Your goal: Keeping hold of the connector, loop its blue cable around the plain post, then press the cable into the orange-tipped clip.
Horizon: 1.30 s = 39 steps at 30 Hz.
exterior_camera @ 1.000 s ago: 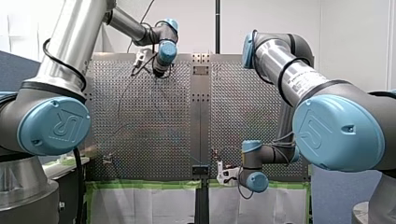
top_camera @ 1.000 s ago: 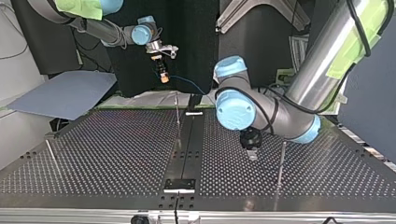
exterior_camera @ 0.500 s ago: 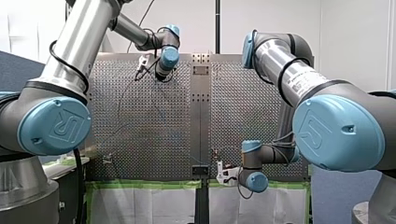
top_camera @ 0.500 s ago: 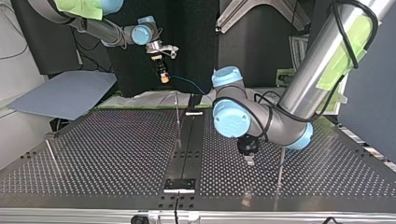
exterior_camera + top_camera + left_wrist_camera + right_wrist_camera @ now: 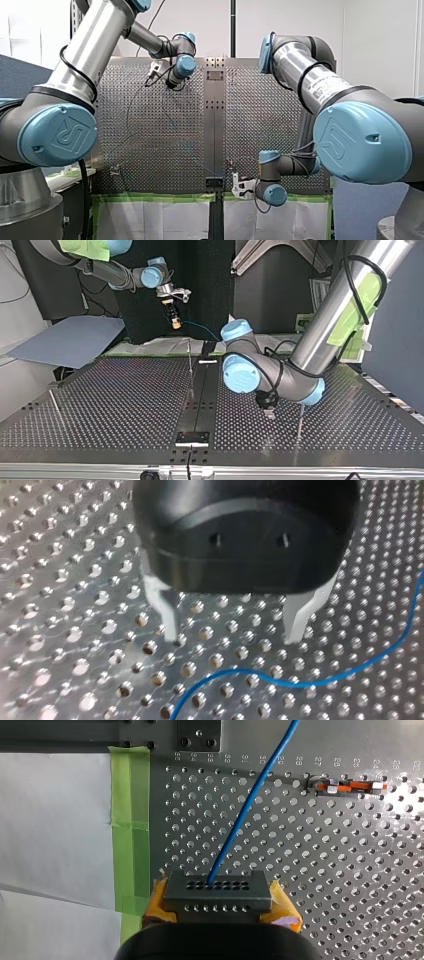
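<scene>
Our right jaws stay clamped on the connector [image 5: 216, 892], its blue cable [image 5: 245, 805] running out ahead; our left jaws, open and empty, have swept across the tabletop [image 5: 75, 630] to where the blue cable lies just ahead, so we judge looping begins

Perforated table [image 5: 125, 405] w/ green tape [image 5: 131, 820] along its edge, white paper [image 5: 55, 820] beside; grey-blue sheet [image 5: 70, 340] at top view's left

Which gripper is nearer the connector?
Right. My right gripper is shut on the connector, between its yellow pads. My left gripper is open above the perforated table, well apart from it, beside the blue cable.
</scene>
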Each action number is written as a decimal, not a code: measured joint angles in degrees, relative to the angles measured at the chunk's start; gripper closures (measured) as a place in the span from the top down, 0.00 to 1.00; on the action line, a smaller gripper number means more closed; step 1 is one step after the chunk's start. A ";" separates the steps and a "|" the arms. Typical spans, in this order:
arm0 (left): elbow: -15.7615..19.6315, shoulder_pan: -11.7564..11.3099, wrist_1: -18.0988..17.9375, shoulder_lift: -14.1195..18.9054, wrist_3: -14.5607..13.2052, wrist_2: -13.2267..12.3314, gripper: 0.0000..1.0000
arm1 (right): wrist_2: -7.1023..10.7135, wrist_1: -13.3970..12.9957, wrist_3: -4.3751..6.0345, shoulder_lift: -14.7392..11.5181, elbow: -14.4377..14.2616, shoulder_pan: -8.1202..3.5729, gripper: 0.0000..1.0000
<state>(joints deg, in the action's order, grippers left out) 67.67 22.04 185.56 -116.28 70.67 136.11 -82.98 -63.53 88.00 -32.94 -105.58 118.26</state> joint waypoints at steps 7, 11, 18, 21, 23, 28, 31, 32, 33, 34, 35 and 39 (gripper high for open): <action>0.46 0.33 -0.88 -0.02 -1.39 0.51 1.00 | 0.00 0.05 0.00 -0.01 0.02 0.01 0.00; 1.45 0.45 -1.69 -0.03 -1.91 0.51 1.00 | 0.00 0.06 0.00 -0.04 0.02 0.02 0.00; 4.05 0.12 -3.27 -0.03 -2.25 1.03 1.00 | 0.00 0.16 0.00 -0.02 0.01 0.00 0.00; 5.10 0.05 -3.91 -0.03 -2.24 1.25 1.00 | 0.00 0.17 0.00 0.00 0.01 0.00 0.00; 5.95 0.05 -4.47 -0.06 -2.23 1.35 1.00 | 0.01 0.20 0.00 0.00 0.01 0.00 0.00; 7.61 0.05 -5.69 -0.19 -2.28 1.47 1.00 | 0.00 0.23 0.00 0.01 0.02 0.02 0.00; 8.07 0.15 -6.06 -0.94 -2.45 1.78 1.00 | 0.00 0.24 0.00 0.01 0.00 0.06 0.00; 8.13 0.21 -6.11 -1.28 -2.56 1.97 1.00 | 0.00 0.24 0.00 0.01 0.01 0.07 0.00; 8.16 0.28 -6.15 -1.68 -2.67 2.16 1.00 | 0.00 0.24 0.00 0.01 0.01 0.08 0.00; 8.19 0.40 -6.19 -2.26 -2.81 2.39 1.00 | 0.00 0.24 0.00 0.01 0.02 0.08 0.00; 8.19 0.48 -6.21 -2.71 -2.90 2.51 1.00 | 0.00 0.24 0.00 0.00 0.02 0.09 0.00; 8.22 0.77 -6.33 -4.78 -3.08 2.84 1.00 | 0.00 0.24 0.00 -0.01 0.01 0.09 0.00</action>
<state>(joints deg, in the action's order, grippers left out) 75.89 22.82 179.24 -121.06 67.59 138.95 -82.98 -63.29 88.00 -32.94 -105.57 118.35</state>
